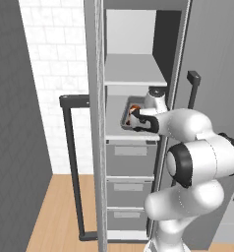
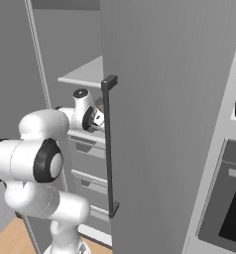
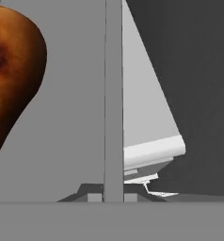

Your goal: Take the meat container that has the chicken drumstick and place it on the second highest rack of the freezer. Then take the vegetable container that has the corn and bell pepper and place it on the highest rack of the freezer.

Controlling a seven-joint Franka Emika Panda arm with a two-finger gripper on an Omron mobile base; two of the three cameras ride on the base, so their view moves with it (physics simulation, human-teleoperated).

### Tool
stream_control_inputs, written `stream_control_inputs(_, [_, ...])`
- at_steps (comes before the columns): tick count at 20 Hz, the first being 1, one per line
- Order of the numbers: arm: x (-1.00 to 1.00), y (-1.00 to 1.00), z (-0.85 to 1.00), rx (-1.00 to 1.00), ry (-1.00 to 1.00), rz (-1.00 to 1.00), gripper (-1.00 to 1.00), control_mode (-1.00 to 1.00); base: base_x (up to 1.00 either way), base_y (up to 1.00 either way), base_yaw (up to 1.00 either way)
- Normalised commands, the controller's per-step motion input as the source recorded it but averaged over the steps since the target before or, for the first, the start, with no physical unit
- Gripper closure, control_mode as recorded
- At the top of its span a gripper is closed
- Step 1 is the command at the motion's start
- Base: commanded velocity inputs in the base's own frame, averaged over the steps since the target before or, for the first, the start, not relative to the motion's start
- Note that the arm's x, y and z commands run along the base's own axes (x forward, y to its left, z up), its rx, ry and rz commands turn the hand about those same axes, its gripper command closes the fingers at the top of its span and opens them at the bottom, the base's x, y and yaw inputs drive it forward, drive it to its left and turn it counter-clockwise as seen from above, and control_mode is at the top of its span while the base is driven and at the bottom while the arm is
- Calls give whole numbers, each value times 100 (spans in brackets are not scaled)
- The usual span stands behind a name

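The freezer [image 1: 97,147] stands open. My gripper [image 1: 137,119] reaches inside it, over the second highest rack [image 1: 114,125], and is shut on the right rim of the grey meat container [image 1: 125,116]. The chicken drumstick [image 1: 134,109] lies in that container. I cannot tell whether the container rests on the rack or hangs just above it. In the hand view the container's wall [image 3: 114,94] runs up the middle and the drumstick [image 3: 10,70] bulges at the left. The highest rack [image 1: 133,74] is bare. My gripper [image 2: 97,119] slips behind the door edge. The vegetable container, corn and bell pepper are out of view.
The left freezer door swings out with its dark bar handle [image 1: 70,162]. The right door [image 2: 159,124] with its handle [image 2: 108,144] stands close beside my arm. Grey drawers [image 1: 131,157] sit under the racks. An oven [image 2: 229,208] is at the far right.
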Motion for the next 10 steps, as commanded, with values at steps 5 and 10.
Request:
stream_control_inputs(5, [42, 0, -34, 0, 0, 0, 100, -100, 0, 0, 0])
stream_control_inputs(10, [-14, 16, -5, 0, -1, 0, 100, -100, 0, 0, 0])
